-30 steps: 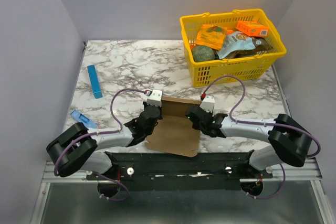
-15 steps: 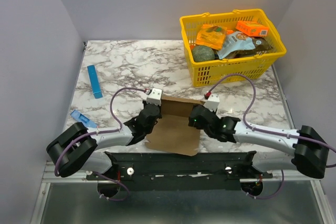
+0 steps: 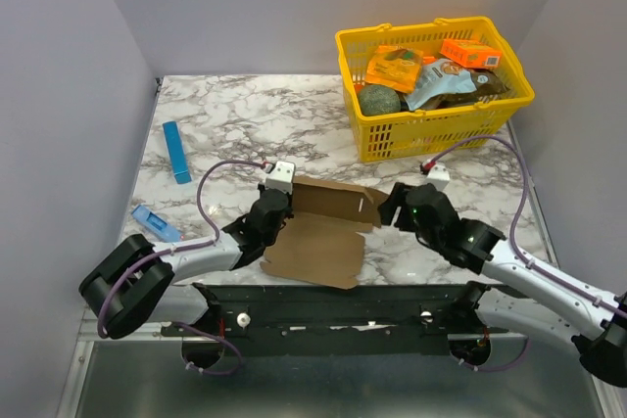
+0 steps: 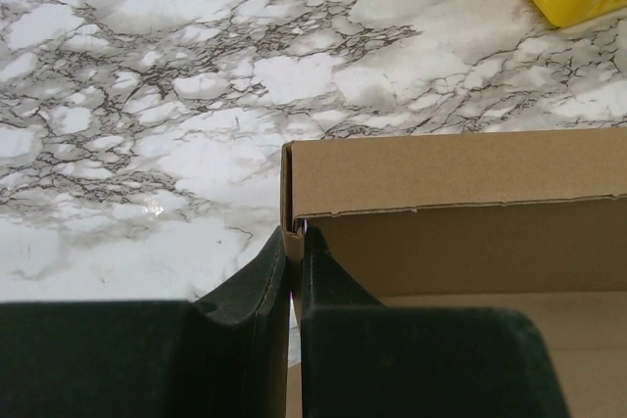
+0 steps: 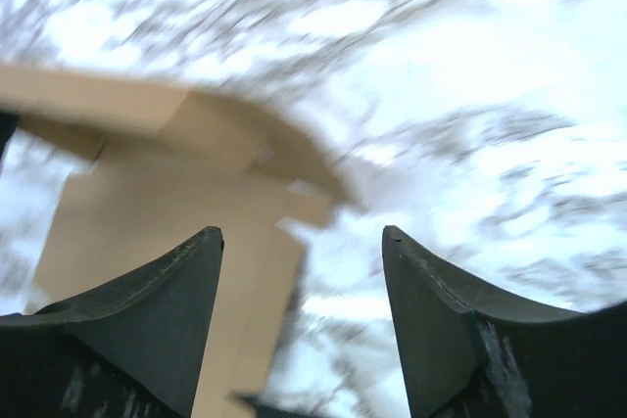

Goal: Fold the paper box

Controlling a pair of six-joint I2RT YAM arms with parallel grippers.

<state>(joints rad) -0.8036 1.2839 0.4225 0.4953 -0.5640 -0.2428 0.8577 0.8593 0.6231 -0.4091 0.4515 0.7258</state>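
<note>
The paper box [image 3: 315,245] is a brown cardboard sheet lying at the near middle of the marble table, its far flap [image 3: 333,201] standing up. My left gripper [image 3: 274,205] is shut on the left end of that raised flap; the left wrist view shows the fingers [image 4: 257,286] pinching the cardboard edge [image 4: 291,242] of the paper box [image 4: 460,173]. My right gripper [image 3: 390,207] stands open just off the flap's right end, touching nothing. The right wrist view is blurred, with the paper box [image 5: 157,212] under and left of the spread fingertips [image 5: 206,242].
A yellow basket [image 3: 434,124] holding orange packets and other goods stands at the far right. A thin blue strip [image 3: 176,151] lies at the far left, and a small blue object [image 3: 154,222] sits near the left arm. The table's near edge runs just below the box.
My right gripper let go of the flap's right end, opened, and drew back to the right. The flap's right end stayed up. My left gripper kept its grip.
</note>
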